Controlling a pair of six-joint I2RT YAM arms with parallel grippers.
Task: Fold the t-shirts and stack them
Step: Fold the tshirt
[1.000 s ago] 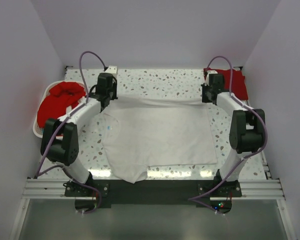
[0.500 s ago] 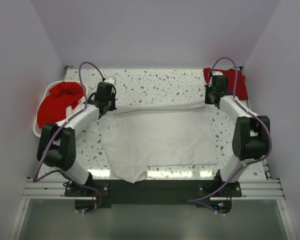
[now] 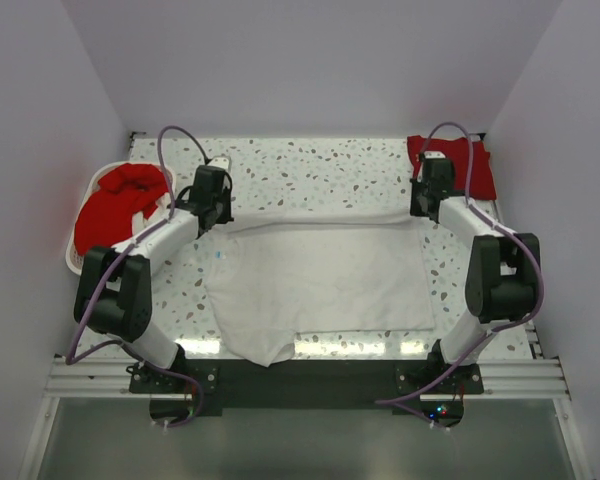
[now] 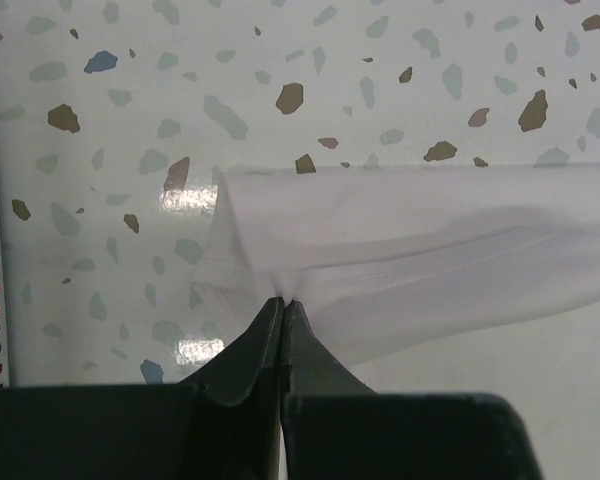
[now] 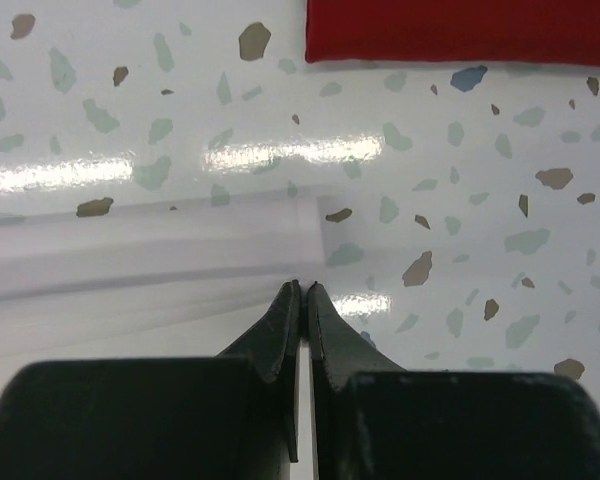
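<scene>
White t-shirt (image 3: 320,275) lies spread mid-tabletop (image 3: 320,165), w/ left gripper (image 4: 282,303) & right gripper (image 5: 302,290) each pinched tight on a far-hem corner, hem taut btwn them. Main risk: the right pinch sits v. near the cloth's edge (thin bite), so a hard pull or uneven arm speed could slip it out & skew the fold. Folded red t-shirt (image 3: 468,165) lies far right.
</scene>
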